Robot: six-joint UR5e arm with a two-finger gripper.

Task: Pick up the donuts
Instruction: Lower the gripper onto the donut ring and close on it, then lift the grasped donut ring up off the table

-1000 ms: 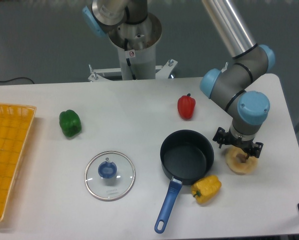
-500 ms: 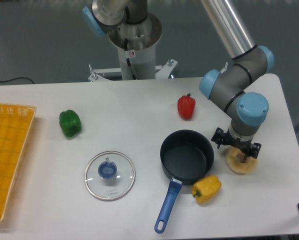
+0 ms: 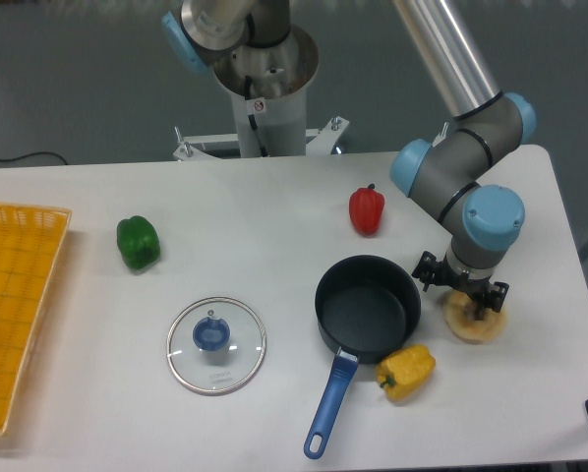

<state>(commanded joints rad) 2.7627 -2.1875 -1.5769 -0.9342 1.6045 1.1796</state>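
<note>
The gripper is positioned right over the donut near the table's right edge; its fingers are open, not clamped.

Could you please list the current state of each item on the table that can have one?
donut: flat on table, under end effector
end effector: down on donut, open
pan: upright, empty, uncovered
glass lid: off pan, knob up
yellow basket: upright, mostly empty
</note>
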